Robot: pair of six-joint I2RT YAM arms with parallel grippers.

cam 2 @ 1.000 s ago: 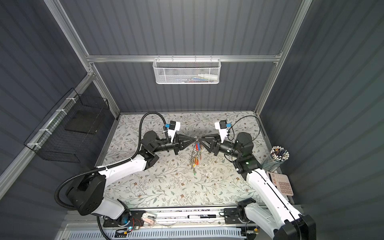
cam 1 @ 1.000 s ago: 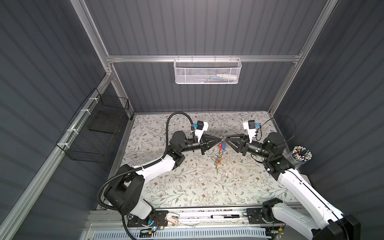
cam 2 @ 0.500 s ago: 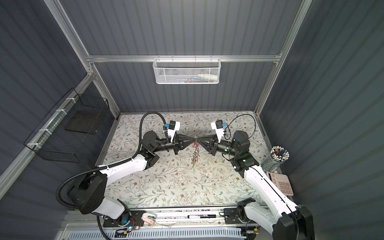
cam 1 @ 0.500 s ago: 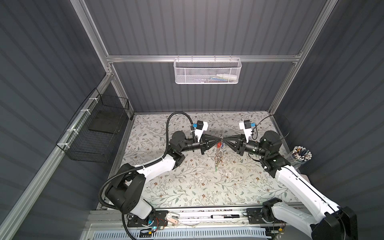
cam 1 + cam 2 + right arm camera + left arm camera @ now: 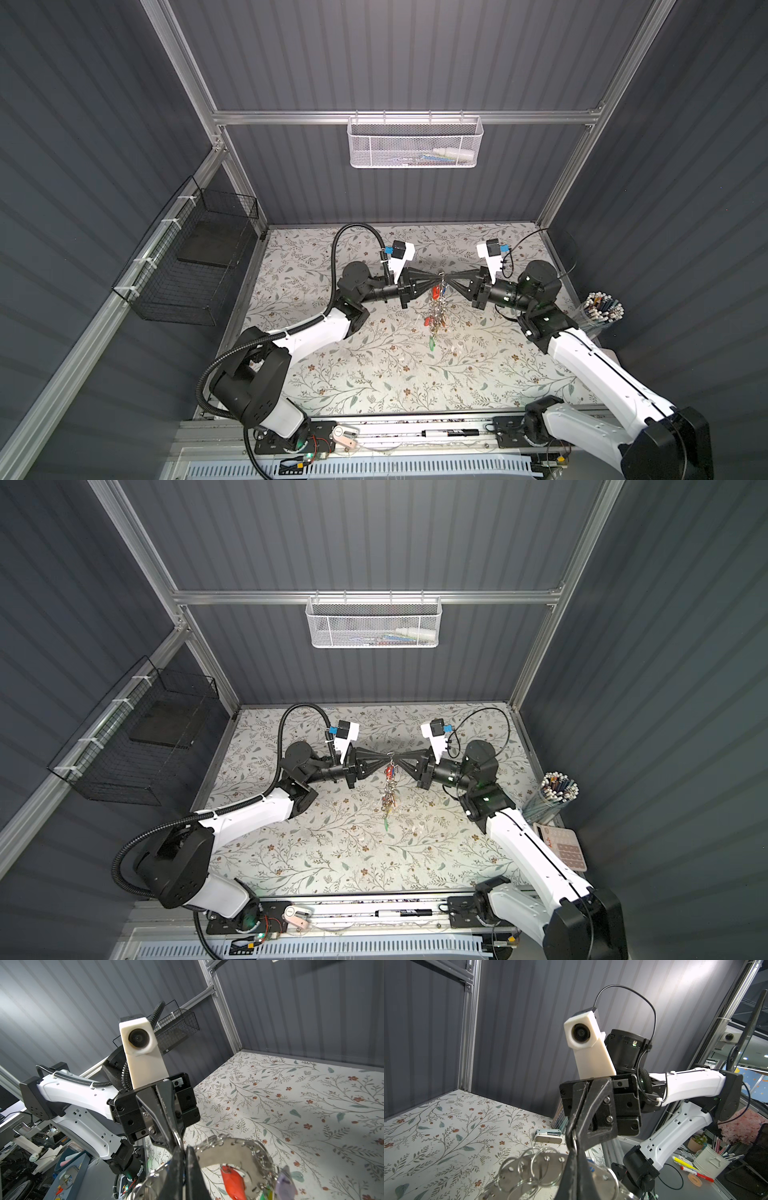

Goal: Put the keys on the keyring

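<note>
Right gripper has closed fully within the last second and now pinches the keyring rim, tip to tip with the left gripper, likewise clamped on it. Keyring hangs above the surface centre, trailing toward 6 o'clock. Blue tag of the keys shows beside the grip. Threading is unconfirmed.

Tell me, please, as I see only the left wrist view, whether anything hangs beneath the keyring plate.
Observer: Yes, in both top views a bunch of tagged keys dangles from the keyring.
Operator: Which tag colours show?
Observer: The right wrist view shows a red tag and a purple tag under the plate.
Operator: Which hangs lowest?
Observer: A green tag, in both top views; whether it touches the table I cannot tell.
</note>
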